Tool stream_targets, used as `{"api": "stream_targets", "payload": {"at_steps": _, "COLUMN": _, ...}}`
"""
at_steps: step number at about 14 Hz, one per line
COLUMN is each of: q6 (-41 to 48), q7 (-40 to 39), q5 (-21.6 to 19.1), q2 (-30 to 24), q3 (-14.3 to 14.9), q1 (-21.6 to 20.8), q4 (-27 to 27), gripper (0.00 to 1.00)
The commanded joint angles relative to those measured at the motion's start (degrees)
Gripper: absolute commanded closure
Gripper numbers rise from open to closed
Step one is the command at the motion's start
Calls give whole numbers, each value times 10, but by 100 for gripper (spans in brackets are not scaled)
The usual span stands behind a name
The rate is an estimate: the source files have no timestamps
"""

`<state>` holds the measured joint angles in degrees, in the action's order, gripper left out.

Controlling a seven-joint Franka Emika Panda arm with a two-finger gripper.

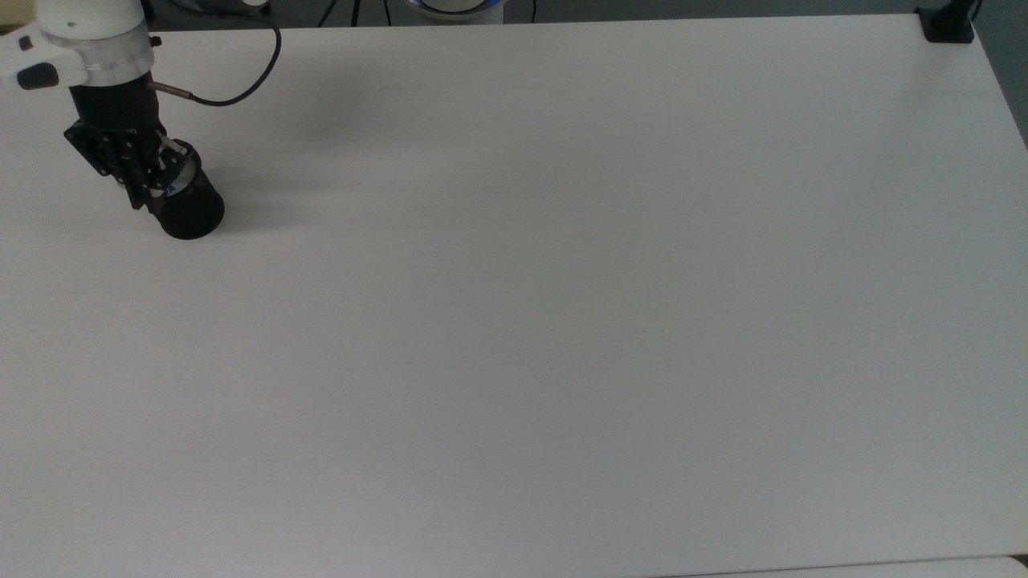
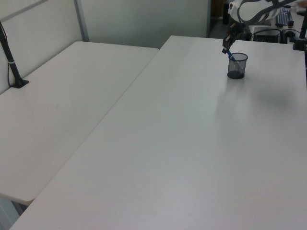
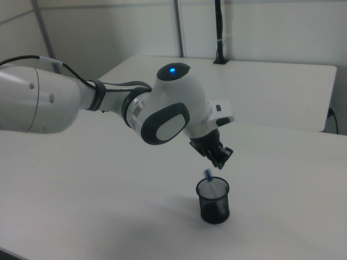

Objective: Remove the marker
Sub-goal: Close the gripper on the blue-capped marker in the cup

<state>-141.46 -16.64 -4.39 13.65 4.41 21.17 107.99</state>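
Note:
A black mesh cup (image 1: pixel 191 213) stands near the top view's left edge of the white table (image 1: pixel 562 281). The marker (image 3: pixel 208 175) leans inside the cup. Its blue cap sticks out over the rim and also shows in the left view (image 2: pixel 230 55). In the top view only a speck of blue marker (image 1: pixel 169 193) peeks out beside the arm. My gripper (image 1: pixel 151 193) hangs tilted over the cup's mouth. In the right view the gripper (image 3: pixel 222 161) is nearly closed, just above the blue cap and not touching it. The left view has the gripper (image 2: pixel 225 49) over the cup (image 2: pixel 237 67).
The arm's cable (image 1: pixel 233 92) loops over the table beside the wrist. A black clamp (image 1: pixel 948 28) sits at the top view's far right corner. A second white table (image 2: pixel 62 110) adjoins at the left view's left, with a black post (image 2: pixel 12 62).

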Motion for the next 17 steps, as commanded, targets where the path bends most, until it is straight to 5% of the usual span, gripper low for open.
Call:
{"api": "stream_targets", "payload": {"at_steps": 1, "q6": 26, "q7": 5, "q5": -10, "q2": -41, "q3": 3, "q1": -3, "q4": -1, "gripper": 100}}
{"api": "stream_targets", "payload": {"at_steps": 6, "q6": 145, "q7": -3, "q5": -3, "q2": -72, "q3": 3, "q1": -3, "q4": -49, "gripper": 96}}
{"api": "stream_targets", "payload": {"at_steps": 8, "q6": 152, "q7": 5, "q5": 2, "q2": -70, "q3": 3, "q1": -1, "q4": -36, "gripper": 39}}
{"api": "stream_targets", "payload": {"at_steps": 9, "q6": 158, "q7": 13, "q5": 3, "q2": -71, "q3": 4, "q1": 9, "q4": -26, "gripper": 22}}
{"api": "stream_targets", "payload": {"at_steps": 12, "q6": 157, "q7": 154, "q5": 16, "q2": -70, "q3": 13, "q1": 28, "q4": -6, "gripper": 13}}
{"api": "stream_targets", "payload": {"at_steps": 17, "q6": 160, "q7": 328, "q5": 107, "q2": -87, "q3": 19, "q1": 38, "q4": 43, "gripper": 16}}
